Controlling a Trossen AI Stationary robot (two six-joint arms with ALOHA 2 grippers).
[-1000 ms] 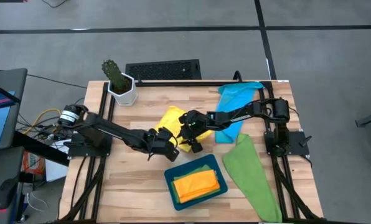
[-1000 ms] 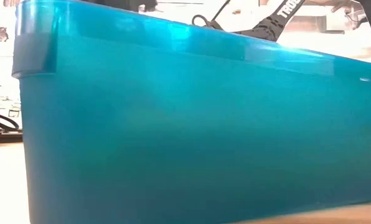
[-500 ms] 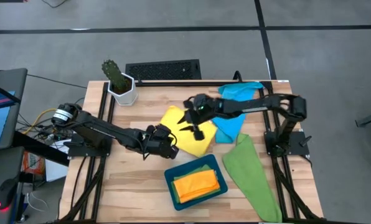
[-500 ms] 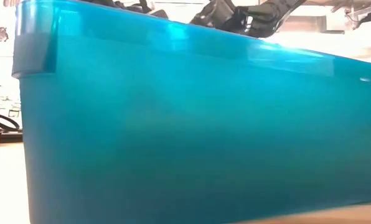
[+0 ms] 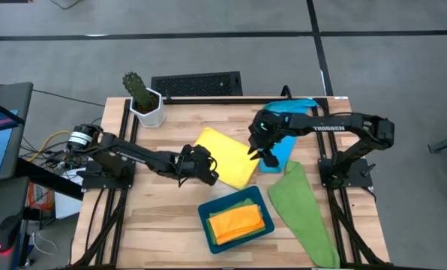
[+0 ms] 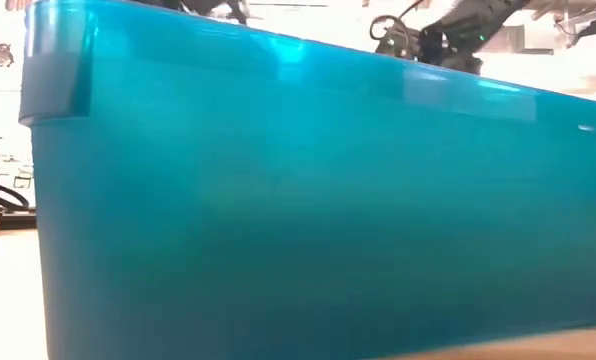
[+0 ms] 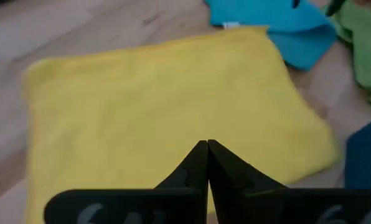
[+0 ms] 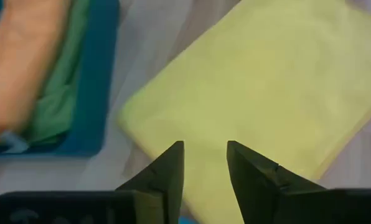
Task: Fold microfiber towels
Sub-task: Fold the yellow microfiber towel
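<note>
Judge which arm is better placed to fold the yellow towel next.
Probably left: the left gripper, shut, sits at the yellow towel's edge, while the right gripper, open, hangs over its far corner beside the blue towel.

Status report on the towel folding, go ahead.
Left claw shut, at yellow towel's near edge. Right claw open, empty, over its far edge. Towel flat, folded once. Nothing blocking.
</note>
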